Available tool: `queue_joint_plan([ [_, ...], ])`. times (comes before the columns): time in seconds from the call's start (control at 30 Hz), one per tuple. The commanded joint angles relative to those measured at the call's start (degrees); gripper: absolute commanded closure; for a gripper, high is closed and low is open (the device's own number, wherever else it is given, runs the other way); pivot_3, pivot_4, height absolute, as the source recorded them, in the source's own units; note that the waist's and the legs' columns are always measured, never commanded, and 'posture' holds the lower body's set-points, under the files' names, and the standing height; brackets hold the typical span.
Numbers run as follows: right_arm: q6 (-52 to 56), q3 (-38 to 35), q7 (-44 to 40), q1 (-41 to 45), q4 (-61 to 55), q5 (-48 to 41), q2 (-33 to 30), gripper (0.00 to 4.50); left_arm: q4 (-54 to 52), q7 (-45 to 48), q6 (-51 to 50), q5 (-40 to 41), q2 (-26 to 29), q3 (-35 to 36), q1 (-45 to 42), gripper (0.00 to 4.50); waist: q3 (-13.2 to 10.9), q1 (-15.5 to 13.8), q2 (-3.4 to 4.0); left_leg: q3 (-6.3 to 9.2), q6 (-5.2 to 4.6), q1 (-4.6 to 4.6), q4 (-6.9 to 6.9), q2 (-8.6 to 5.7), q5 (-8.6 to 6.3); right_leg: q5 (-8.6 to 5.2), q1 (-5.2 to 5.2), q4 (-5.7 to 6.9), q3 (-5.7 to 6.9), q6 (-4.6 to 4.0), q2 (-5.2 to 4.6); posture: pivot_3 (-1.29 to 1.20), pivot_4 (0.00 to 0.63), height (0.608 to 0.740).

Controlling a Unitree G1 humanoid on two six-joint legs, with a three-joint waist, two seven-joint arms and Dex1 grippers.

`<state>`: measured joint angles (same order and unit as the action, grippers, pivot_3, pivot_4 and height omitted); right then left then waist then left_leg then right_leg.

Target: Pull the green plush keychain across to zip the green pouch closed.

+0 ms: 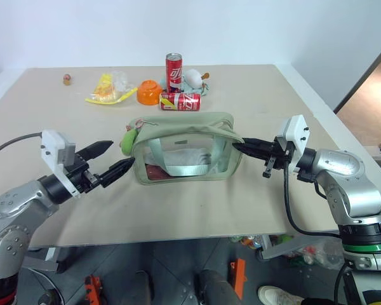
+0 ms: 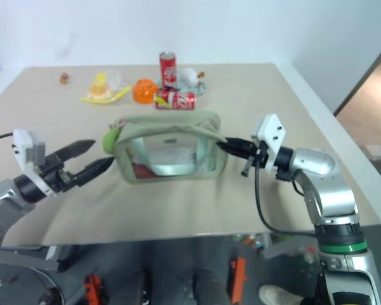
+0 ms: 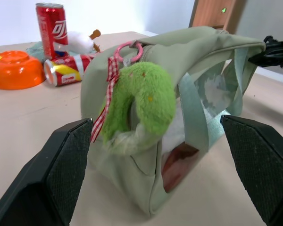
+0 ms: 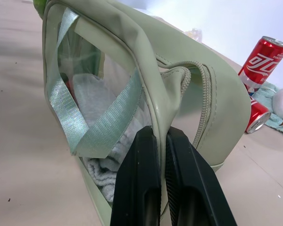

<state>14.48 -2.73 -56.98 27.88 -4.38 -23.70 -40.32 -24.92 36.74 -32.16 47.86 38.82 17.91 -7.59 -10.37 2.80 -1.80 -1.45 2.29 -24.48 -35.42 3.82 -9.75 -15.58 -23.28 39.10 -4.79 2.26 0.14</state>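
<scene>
The green pouch (image 1: pixel 178 129) stands upright in the middle of the table, with folded cloth and a red item behind its clear window. The green plush keychain (image 1: pixel 127 139) hangs on a pink ring at the pouch's left end, and the left wrist view shows it close up (image 3: pixel 144 96). My left gripper (image 1: pixel 123 153) is open just left of the keychain, its fingers (image 3: pixel 66 174) spread to either side of it without touching. My right gripper (image 1: pixel 236 145) is shut on the fabric edge at the pouch's right end, pinching it (image 4: pixel 160 141).
At the back of the table are an upright red can (image 1: pixel 173 68), a red can on its side (image 1: pixel 180 101), an orange bowl (image 1: pixel 150 92), a yellow packet (image 1: pixel 105 89) and a white toy (image 1: pixel 193 78). The table's right edge (image 1: pixel 330 114) is near my right arm.
</scene>
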Motion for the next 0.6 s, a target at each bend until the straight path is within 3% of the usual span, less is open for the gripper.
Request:
queue_joint_plan([
  [0.03, -0.43, -0.73, -0.07, 0.56, -2.19, -0.02, -0.27, 4.5, 2.06, 1.8, 2.84, -2.31, -0.53, -1.04, -2.48, 1.15, 0.0, 0.01, 0.0, 0.0, 0.0, 0.0, 0.0, 0.01, 0.0, 0.0, 0.0, 0.0, 0.0, 0.0, 0.0, 0.0, 0.15, 0.74],
  [0.17, -0.6, -0.88, -0.14, 0.06, -2.42, 0.15, -0.36, 4.5, 3.19, 2.15, 3.76, -2.99, -1.83, -1.44, -4.27, 2.48, 0.0, 0.01, 0.0, -0.01, 0.0, -0.01, 0.01, 0.01, 0.0, -0.01, 0.0, 0.0, -0.02, 0.0, 0.0, 0.0, 0.15, 0.74],
  [0.23, -0.68, -0.91, -0.19, -0.04, -2.4, 0.23, -0.38, 4.5, 3.07, 2.36, 3.36, -2.12, -2.01, -0.71, -4.67, 3.36, 0.0, 0.01, 0.0, 0.0, 0.0, -0.03, 0.01, 0.01, 0.0, -0.01, -0.01, 0.0, -0.01, 0.0, 0.01, 0.0, 0.15, 0.74],
  [0.37, -1.02, -0.87, -0.42, 0.14, -1.86, 0.45, -0.43, 4.5, 3.45, 3.09, 3.09, -1.64, -1.61, 0.26, -4.47, 4.43, 0.0, 0.01, 0.0, 0.0, 0.0, -0.01, 0.01, 0.01, 0.0, -0.01, 0.0, 0.0, -0.02, 0.01, 0.01, 0.0, 0.15, 0.74],
  [0.6, -2.05, -0.5, -1.23, 0.51, -0.58, 1.23, -0.57, 4.5, 3.13, 2.94, 2.86, -1.17, -0.33, -0.24, -12.48, 4.43, -0.01, -0.09, -0.02, 0.02, 0.01, -0.04, -0.02, 0.01, 0.0, 0.01, 0.01, 0.0, 0.01, 0.03, 0.01, 0.0, 0.15, 0.74],
])
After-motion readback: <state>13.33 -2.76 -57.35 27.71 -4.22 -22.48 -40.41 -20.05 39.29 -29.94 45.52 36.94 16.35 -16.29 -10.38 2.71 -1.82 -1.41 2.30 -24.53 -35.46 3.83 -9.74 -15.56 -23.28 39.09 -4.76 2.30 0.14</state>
